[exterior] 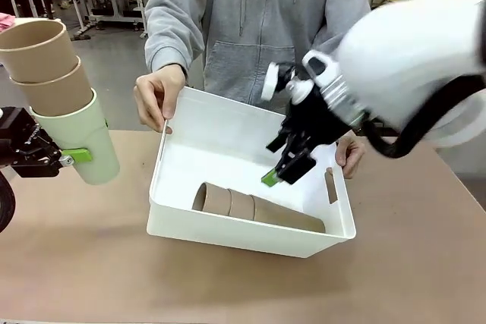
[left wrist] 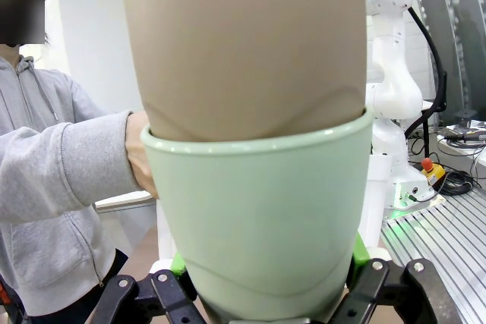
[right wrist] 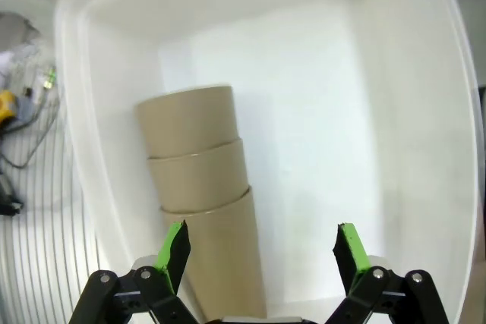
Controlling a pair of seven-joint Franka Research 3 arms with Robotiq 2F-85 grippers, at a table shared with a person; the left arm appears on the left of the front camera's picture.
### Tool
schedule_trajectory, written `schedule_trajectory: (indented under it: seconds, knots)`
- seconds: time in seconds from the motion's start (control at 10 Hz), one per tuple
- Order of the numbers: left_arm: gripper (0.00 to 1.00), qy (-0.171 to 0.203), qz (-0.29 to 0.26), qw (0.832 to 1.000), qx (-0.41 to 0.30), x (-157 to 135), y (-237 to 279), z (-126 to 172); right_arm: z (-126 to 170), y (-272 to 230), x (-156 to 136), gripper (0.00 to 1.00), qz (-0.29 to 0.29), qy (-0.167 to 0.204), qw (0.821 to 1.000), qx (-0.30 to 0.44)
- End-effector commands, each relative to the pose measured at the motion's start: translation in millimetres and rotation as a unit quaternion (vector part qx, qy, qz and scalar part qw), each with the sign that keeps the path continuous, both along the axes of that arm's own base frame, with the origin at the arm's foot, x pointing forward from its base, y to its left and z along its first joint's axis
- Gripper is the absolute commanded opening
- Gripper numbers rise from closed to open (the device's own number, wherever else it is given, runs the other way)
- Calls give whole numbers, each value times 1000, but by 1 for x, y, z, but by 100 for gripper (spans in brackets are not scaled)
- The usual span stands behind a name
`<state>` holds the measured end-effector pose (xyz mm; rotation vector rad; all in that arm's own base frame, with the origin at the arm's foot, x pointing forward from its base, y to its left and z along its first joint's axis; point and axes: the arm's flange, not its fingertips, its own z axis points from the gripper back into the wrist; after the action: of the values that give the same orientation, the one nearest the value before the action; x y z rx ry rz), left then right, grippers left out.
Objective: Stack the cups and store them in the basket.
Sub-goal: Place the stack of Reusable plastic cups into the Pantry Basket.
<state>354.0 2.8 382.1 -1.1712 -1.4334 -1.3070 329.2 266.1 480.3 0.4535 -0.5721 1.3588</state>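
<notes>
Tan cups, three of them nested into one stack, lie on their side along the near wall of the white basket, which is held tilted above the middle of the desk. Just above them the right gripper hangs inside the basket, jaws spread wide and nothing between the green pads; the right wrist view looks down past the open fingers at the stack on the basket floor. Off to the robot's left, the left gripper is clamped on the lower body of the mint green cup, held roughly upright above the desk and well apart from the basket, with two more tan cups nested in it. At the far side a person holds the basket by its rim, one hand at the far left corner, the other hand beside the right handle slot. Half the job looks done: one stack of three is stored; the second stack of three is built but not yet in the basket.
</notes>
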Motion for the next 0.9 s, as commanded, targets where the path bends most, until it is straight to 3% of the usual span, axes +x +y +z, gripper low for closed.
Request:
schedule_trajectory:
  seconds: [0.0, 0.3, 0.6, 0.8]
  knots:
    - [85, -4, 1, 1000, -5, 0, 1, 4, 25, -43, -16, 100, 26, -10, 999, 42]
    - [85, -4, 1, 1000, -5, 0, 1, 4, 72, -141, -25, 100, 31, 16, 994, 108]
    - [85, -4, 1, 1000, -5, 0, 1, 4, 95, -225, -13, 100, 11, 5, 989, 148]
    - [85, -4, 1, 1000, -5, 0, 1, 4, 112, -254, -3, 100, 13, 2, 984, 176]
